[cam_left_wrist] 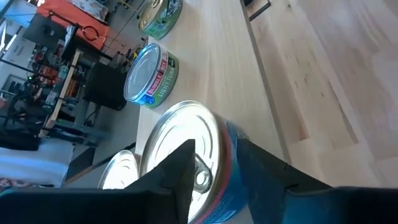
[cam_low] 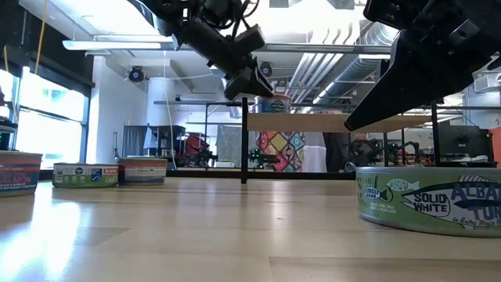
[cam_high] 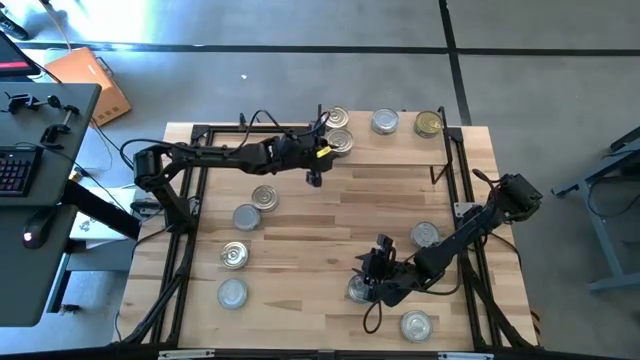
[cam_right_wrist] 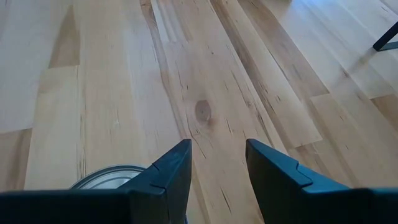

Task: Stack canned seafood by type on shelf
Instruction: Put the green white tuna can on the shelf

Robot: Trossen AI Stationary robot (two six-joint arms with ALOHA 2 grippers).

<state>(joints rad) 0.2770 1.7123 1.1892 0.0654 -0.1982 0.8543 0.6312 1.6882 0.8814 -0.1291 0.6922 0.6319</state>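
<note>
One other tin already sits on the shelf's left end as the left gripper parts its jaws around the blue-labelled tin, lid up, axis vertical. Next: lift clear. Right gripper hovers part-open, empty, over a tabletop tin.
</note>
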